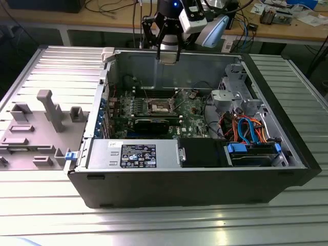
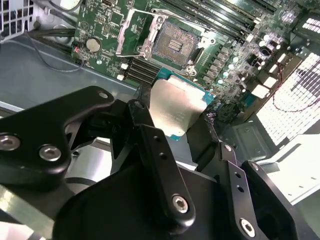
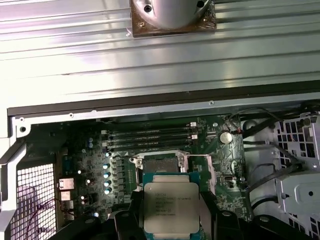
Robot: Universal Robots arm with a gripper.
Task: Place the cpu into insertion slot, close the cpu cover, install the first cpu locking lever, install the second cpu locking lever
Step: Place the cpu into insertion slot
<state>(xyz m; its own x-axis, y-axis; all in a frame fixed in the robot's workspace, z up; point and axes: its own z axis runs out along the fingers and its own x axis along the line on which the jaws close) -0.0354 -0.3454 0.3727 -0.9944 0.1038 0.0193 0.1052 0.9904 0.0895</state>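
Note:
My gripper [image 1: 168, 52] hangs above the back wall of the open computer case [image 1: 189, 177], shut on the cpu [image 2: 176, 102]. The cpu [image 3: 171, 202] is a flat square chip with a silvery top and a green edge, pinched between the two black fingers [image 2: 150, 135]. Below it, the insertion slot [image 2: 176, 42] on the green motherboard [image 1: 192, 110] lies bare, its contact field showing. The cpu cover [image 2: 148, 40] stands swung up beside the slot. In the first wrist view the held cpu hides part of the slot [image 3: 159, 162].
Inside the case are a power supply [image 1: 133, 154], a drive cage [image 1: 236, 97] with orange and blue cables [image 1: 251, 128], and memory slots [image 3: 150, 135]. A grey fixture block [image 1: 36, 128] lies on the ribbed metal table at the exterior view's left.

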